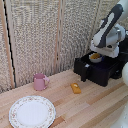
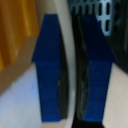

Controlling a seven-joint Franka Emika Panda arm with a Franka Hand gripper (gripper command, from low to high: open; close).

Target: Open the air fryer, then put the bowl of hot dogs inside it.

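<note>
My gripper (image 2: 74, 75) seems clamped on the bowl's (image 1: 95, 57) rim over the fryer (image 1: 102, 70) drawer; releasing off-centre could tip it.

Bowl (image 1: 95, 57) sits in open air fryer (image 1: 102, 67) — arm above.

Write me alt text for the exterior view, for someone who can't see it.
A white and grey robot arm reaches down over an open black air fryer at the exterior view's right, where a white bowl with orange food sits in the drawer. On the wooden table sit a pink mug, a yellow-orange chunk and a floral-rimmed plate.
</note>
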